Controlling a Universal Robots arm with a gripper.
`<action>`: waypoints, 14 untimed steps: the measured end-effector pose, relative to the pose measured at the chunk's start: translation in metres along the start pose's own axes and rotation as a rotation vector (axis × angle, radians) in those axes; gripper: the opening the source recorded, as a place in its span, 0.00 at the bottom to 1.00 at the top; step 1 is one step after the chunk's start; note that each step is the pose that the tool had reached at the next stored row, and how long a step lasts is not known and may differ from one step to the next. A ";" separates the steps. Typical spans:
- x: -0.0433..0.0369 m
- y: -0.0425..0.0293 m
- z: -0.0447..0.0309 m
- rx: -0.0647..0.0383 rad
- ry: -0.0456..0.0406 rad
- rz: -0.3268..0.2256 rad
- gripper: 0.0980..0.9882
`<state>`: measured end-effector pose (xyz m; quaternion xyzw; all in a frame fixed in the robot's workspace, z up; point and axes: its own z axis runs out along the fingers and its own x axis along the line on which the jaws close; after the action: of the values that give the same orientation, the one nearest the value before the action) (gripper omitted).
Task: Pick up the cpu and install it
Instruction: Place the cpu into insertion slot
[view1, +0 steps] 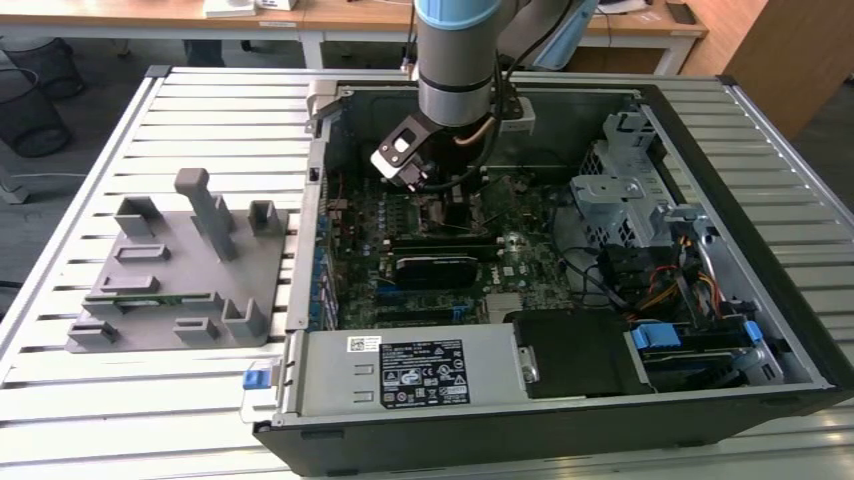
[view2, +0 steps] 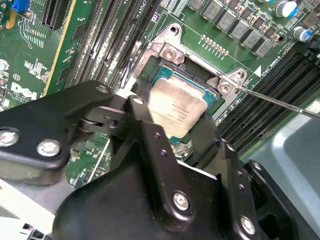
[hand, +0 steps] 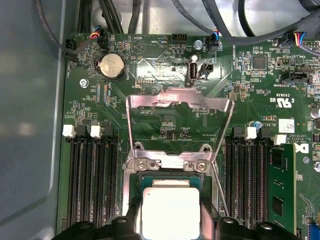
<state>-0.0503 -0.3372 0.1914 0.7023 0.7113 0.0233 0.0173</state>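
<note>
**Cpu gripped at the open socket**

Exterior view: the gripper (view1: 441, 190) reaches down inside the case (view1: 667, 95), low over the board. Second wrist view: the cpu (view2: 180, 105) lies within the frame of the socket (view2: 172, 50). The fingers (view2: 202, 135) press on two of its opposite edges, so the chip sits directly between them and the grip looks closed on it (whether it is fully seated or just above the socket cannot be told). The thin lever (view2: 280, 102) runs just beside the socket. First wrist view: the cpu (hand: 170, 210) has its edges parallel to the socket (hand: 167, 162) frame. The load plate (hand: 180, 100) is swung up beyond the socket, clear of the chip.
</note>
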 end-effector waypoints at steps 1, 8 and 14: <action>0.0000 0.0000 0.0000 0.000 0.0000 0.000 0.51; 0.0000 0.0002 -0.0044 0.000 0.0000 0.000 0.58; 0.0002 0.0015 -0.0238 0.003 0.0001 0.000 0.42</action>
<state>-0.0502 -0.3372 0.2153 0.7024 0.7113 0.0225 0.0164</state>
